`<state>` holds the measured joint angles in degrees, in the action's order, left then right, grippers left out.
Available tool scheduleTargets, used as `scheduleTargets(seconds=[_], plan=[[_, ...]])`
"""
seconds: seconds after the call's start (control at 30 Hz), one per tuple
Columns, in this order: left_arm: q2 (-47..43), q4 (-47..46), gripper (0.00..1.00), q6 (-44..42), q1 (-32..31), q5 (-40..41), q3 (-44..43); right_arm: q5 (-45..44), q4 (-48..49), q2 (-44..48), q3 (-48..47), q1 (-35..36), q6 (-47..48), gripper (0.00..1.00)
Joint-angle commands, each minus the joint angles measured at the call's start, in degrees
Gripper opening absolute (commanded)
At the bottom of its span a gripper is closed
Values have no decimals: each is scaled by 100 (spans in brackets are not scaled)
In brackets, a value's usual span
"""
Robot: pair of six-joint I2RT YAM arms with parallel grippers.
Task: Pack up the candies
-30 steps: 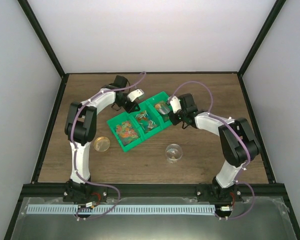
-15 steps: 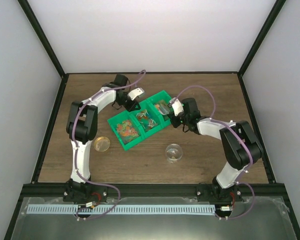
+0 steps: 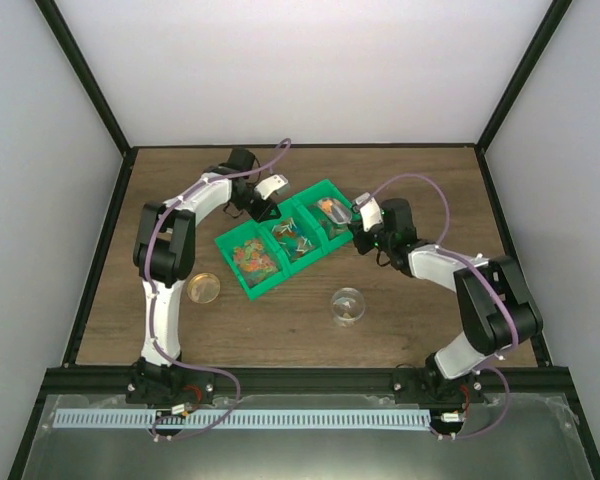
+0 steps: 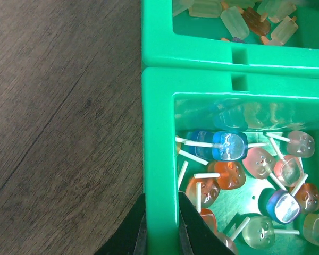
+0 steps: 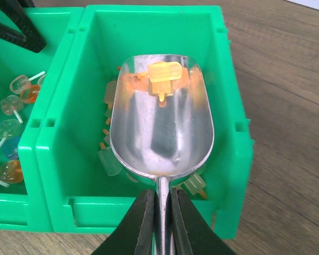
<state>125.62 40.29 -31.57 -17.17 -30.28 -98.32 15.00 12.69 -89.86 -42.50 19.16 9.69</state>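
- Clamps the left gripper [image 4: 161,212] onto the side wall of the middle bin [image 4: 159,133], one finger outside and one inside, tight against the green plastic.
- Shows the same left gripper [image 3: 265,211] in the top view at the 12 o'clock edge of the bin row, arm arched over from 9 o'clock.
- Holds lollipops [image 4: 228,146] in that middle bin: blue, orange, pink and clear heads on white sticks, piled toward 3 o'clock of the clamped wall.
- Pinches the thin handle of the metal scoop [image 5: 159,127] in the right gripper [image 5: 159,202], fingers shut on it from both sides.
- Keeps the scoop bowl level above the far bin [image 5: 226,106], open end toward 12 o'clock in the right wrist view.
- Carries two orange candies [image 5: 164,75] at the 12 o'clock end of the scoop bowl, with the rest of the bowl bare metal.
- Leaves popsicle-shaped candies [image 5: 109,159] on the floor of the far bin under the scoop, pale green and orange, mostly hidden by the bowl.
- Lines up three green bins on the table [image 3: 430,180], the row running from 7 o'clock to 1 o'clock in the top view.
- Fills the near bin [image 3: 232,278] at the 7 o'clock end with small mixed candies [image 3: 252,258] in orange, red, yellow and green.
- Places a clear cup [image 3: 348,305] at 5 o'clock of the row, apart from it.
- Places a round dish [image 3: 205,288] at 8 o'clock of the row, near the left arm.
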Motion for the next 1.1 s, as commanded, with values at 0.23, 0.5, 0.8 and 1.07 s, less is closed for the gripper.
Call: scheduleTargets(seconds=[0.23,0.5,0.8,1.07], plan=[[235,59,4,-156,135,-160,-231,524,896,564,214,-158,49,1],[252,-86,4,37,195,-153,-222,1069,165,1102,31,-237,621,1],[243,-139,26,86,205,-57,-307,2257,-3285,2580,-460,-968,2735,1],[252,-264,68,230,196,-79,-343,2369,-5081,4064,-195,-1204,4049,1]])
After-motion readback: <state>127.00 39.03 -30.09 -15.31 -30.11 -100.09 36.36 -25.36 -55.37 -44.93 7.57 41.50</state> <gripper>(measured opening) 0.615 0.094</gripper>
